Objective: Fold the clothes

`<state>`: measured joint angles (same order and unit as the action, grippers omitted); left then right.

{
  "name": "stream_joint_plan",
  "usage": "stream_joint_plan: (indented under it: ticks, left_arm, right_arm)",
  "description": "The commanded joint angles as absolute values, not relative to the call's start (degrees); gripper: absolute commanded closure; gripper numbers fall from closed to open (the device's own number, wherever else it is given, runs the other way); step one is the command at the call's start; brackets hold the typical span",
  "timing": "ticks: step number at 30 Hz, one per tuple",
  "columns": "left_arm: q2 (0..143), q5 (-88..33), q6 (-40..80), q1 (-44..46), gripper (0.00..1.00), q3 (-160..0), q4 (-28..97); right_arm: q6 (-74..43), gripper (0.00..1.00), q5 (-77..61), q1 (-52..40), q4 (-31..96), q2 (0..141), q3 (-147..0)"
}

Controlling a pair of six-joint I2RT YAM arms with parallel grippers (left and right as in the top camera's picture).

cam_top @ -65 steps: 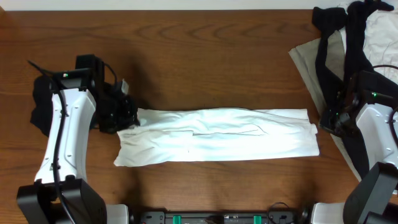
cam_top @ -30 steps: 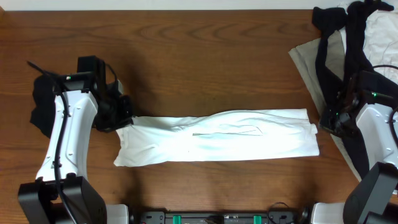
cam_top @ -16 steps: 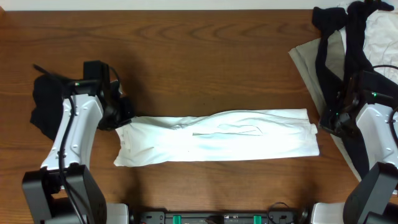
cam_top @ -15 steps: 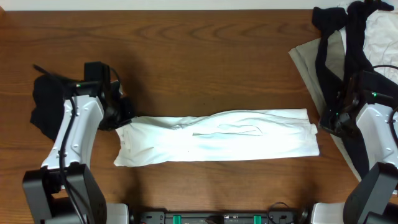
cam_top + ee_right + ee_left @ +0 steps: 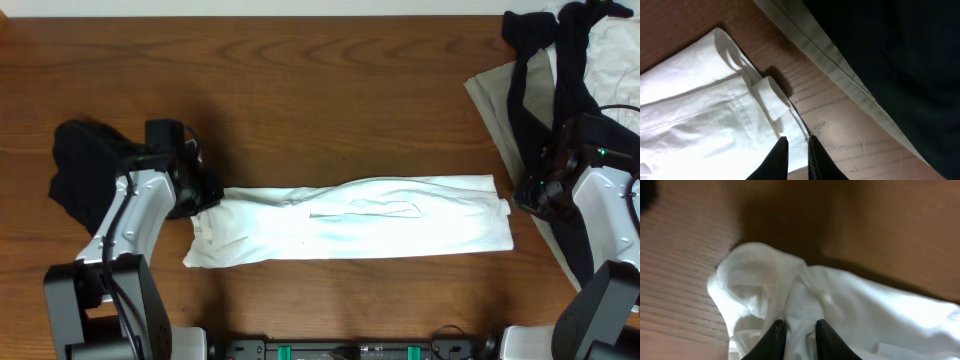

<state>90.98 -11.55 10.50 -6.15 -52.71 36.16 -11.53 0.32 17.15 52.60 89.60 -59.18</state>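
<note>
At the far left a black garment [image 5: 85, 172] lies bunched on the surface [image 5: 320, 100], untouched. More of it shows now than a moment ago, because the left arm has swung in towards the middle.

The left hand [image 5: 207, 190] sits at the left end of the white T-shirt [image 5: 350, 222]. Two seconds back that end was drawn taut towards the hand. Now its upper corner has slumped into a soft, rumpled lobe, which looks like cloth being let go. In the wrist view the two fingers stand a little apart with white fabric showing in the gap. Whether a fold is still nipped between them I cannot tell.

The shirt itself lies as one long band across the middle of the surface, with its sleeves and sides turned in and a faint seam line on top (its lower edge runs fairly straight, its upper edge wavers). From the middle rightwards it has not shifted over these seconds.

The right hand [image 5: 522, 198] is at the band's right end and has not moved. Its fingers are only narrowly parted, right at the hemmed corner of the shirt. The hem crosses the gap, but I cannot tell whether it is gripped or merely lies beneath.

Beyond it, at the right edge, beige [image 5: 492, 95], black [image 5: 545, 70] and white [image 5: 615, 45] pieces wait in a heap.

My reading is that the lengthwise fold is laid and the left hand is easing off it. What would remain for this shirt is the crosswise fold — end over end.
</note>
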Motion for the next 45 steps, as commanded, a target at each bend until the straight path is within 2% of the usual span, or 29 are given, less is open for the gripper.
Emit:
stream_joint_plan:
  ticks: [1, 10, 27, 29, 31, 32, 42, 45]
  left_arm:
    - [91.44, -10.63, 10.39, -6.02, 0.77, -50.19, 34.79]
    - [91.44, -10.63, 10.41, -6.02, 0.76, -49.69, 34.41]
    - [91.44, -10.66, 10.41, -6.02, 0.75, -49.69, 35.07]
    - [91.44, -10.66, 10.41, -6.02, 0.75, -49.69, 35.09]
    - [91.44, -10.63, 10.41, -6.02, 0.75, -49.69, 35.09]
    - [91.44, -10.66, 10.41, -6.02, 0.75, -49.69, 35.09]
    - [91.44, -10.66, 10.41, -6.02, 0.75, -49.69, 35.33]
    - [91.44, -10.63, 10.39, -6.02, 0.75, -49.69, 35.73]
  right_arm:
    - [-11.97, 0.87, -1.04, 17.19, 52.01, 88.53, -59.02]
    - [-11.94, 0.85, -7.60, 17.02, 46.85, 89.47, -56.23]
    - [-11.07, 0.85, -8.03, 16.64, 42.85, 92.53, -50.54]
    - [-11.05, 0.83, -8.93, 16.64, 43.51, 92.53, -50.54]
    - [-10.39, 0.73, -10.33, 16.64, 44.36, 92.53, -50.54]
    - [-10.02, 0.72, -11.07, 16.64, 44.69, 92.53, -50.54]
    - [-10.00, 0.70, -11.60, 16.64, 47.33, 92.53, -50.54]
    - [-9.98, 0.67, -11.35, 16.64, 46.96, 92.53, -50.43]
